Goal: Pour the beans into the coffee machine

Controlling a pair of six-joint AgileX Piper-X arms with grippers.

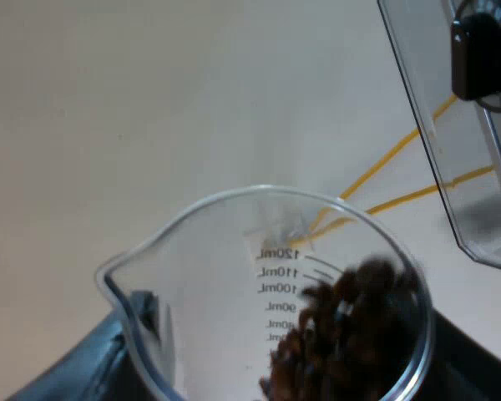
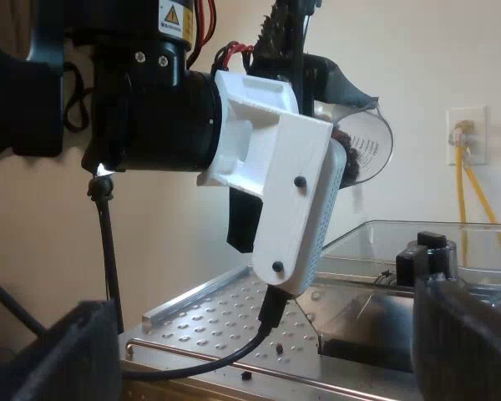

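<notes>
The glass [image 1: 234, 276] of beans [image 1: 351, 334] is clamped in the left end effector [image 1: 275, 376] near the hopper [image 2: 451, 238]; the right end effector [image 2: 259, 351] is spread.

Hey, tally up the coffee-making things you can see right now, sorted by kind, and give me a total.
Clear measuring glass with millilitre marks: 1
Heap of brown coffee beans inside that glass: 1
Clear plastic bean hopper: 1
Espresso machine with perforated metal top: 1
Total: 4
</notes>
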